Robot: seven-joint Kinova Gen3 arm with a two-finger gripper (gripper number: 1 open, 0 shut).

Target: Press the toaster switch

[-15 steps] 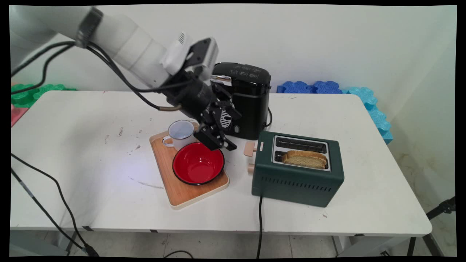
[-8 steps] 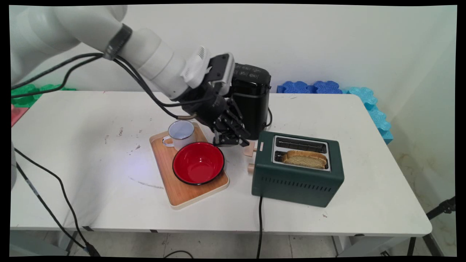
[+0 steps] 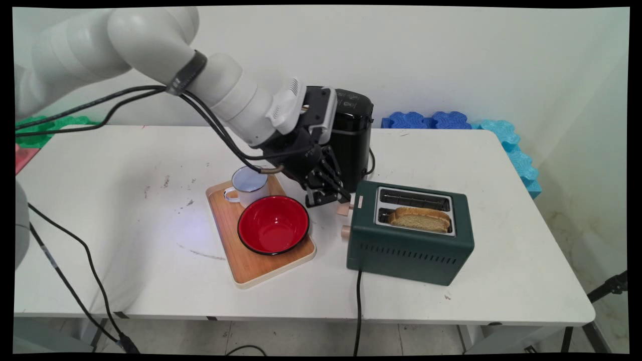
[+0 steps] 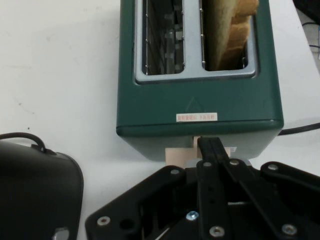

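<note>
My gripper [image 3: 327,198] hangs at the left end of the dark green toaster [image 3: 409,250], right over its beige lever [image 3: 344,208]. In the hand view the two fingers meet in one tip [image 4: 210,145], shut, and that tip touches the top of the lever [image 4: 177,155] below the toaster's end wall [image 4: 200,100]. Nothing is held. A slice of bread [image 3: 420,219] stands in the near slot, and the same slice [image 4: 235,30] shows in the hand view's right slot. The other slot is bare. A round beige knob [image 3: 345,231] sits below the lever.
A wooden tray [image 3: 251,271] left of the toaster carries a red bowl [image 3: 273,224] and a white mug [image 3: 248,184]. A black coffee machine [image 3: 351,145] stands just behind the gripper. The toaster's cable [image 3: 358,311] runs off the front edge. Blue foam blocks [image 3: 426,120] line the back right.
The arm has swung right and down, from over the red bowl's far rim to the toaster's lever. Bowl, mug, tray and toaster have not moved.
</note>
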